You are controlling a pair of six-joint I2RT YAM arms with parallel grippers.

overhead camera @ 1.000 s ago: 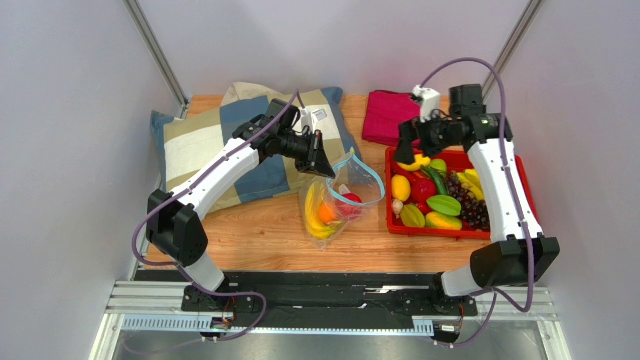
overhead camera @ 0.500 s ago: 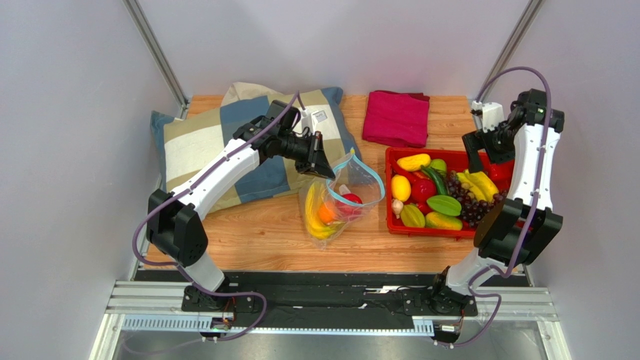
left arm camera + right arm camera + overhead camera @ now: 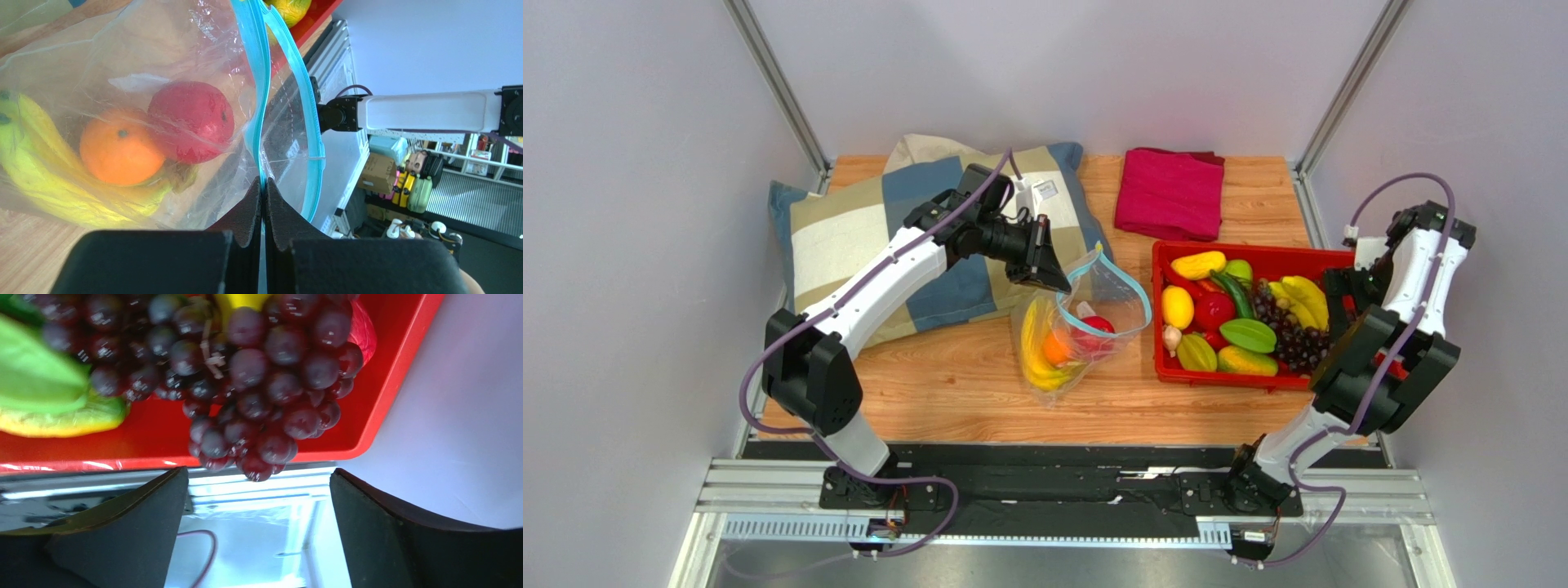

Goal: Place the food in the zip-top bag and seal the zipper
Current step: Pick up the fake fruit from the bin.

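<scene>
The clear zip-top bag (image 3: 1081, 331) lies mid-table with its mouth lifted open. My left gripper (image 3: 1044, 272) is shut on the teal-blue zipper (image 3: 1133, 294) at the mouth's left corner; in the left wrist view the fingertips (image 3: 264, 184) pinch the zipper (image 3: 258, 92). Inside the bag are a banana bunch (image 3: 37, 177), an orange piece (image 3: 113, 147) and a red apple (image 3: 190, 122). My right gripper (image 3: 1361, 294) is open and empty, low at the right end of the red tray (image 3: 1234, 381). The purple grapes (image 3: 258, 373) lie just ahead of its open gripper (image 3: 258, 502).
The red tray holds mangoes, bananas, grapes and other toy produce. A patchwork pillow (image 3: 879, 239) lies at the back left under my left arm. A folded magenta cloth (image 3: 1171, 194) lies at the back. The right wall is close beside my right arm.
My right arm swung from above the tray's back-left corner out to the table's right edge and folded down low beside the tray. The left gripper and the bag have not moved.
</scene>
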